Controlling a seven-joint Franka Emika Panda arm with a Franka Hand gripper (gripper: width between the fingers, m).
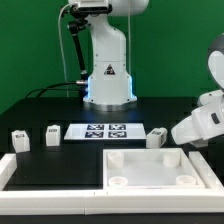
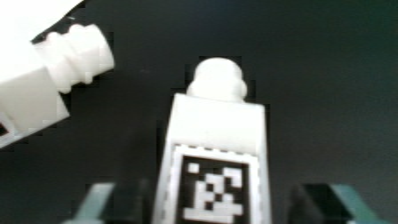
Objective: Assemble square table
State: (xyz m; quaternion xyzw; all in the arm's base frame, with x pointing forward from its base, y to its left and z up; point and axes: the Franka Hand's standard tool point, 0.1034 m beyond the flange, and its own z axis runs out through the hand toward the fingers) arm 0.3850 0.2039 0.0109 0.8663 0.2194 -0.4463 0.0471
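Observation:
The square tabletop [image 1: 150, 152] lies flat at the front, raised edges and round corner sockets facing up. In the wrist view a white stubby leg [image 2: 217, 140] with a black-and-white tag lies on the black table, lengthwise between my fingers. My gripper [image 2: 222, 205] is open, with a dark gap on each side of the leg between it and the fingertips [image 2: 338, 200]. A second leg [image 2: 63, 60] lies close by. In the exterior view my gripper [image 1: 176, 133] hangs low at the exterior view's right, next to a leg [image 1: 156, 137]. Its fingertips are hidden there.
The marker board [image 1: 105, 131] lies mid-table in front of the robot base [image 1: 108, 75]. Two more legs [image 1: 19, 140] [image 1: 52, 134] lie toward the exterior view's left. A long white border rail [image 1: 20, 170] runs along the front left beside the tabletop.

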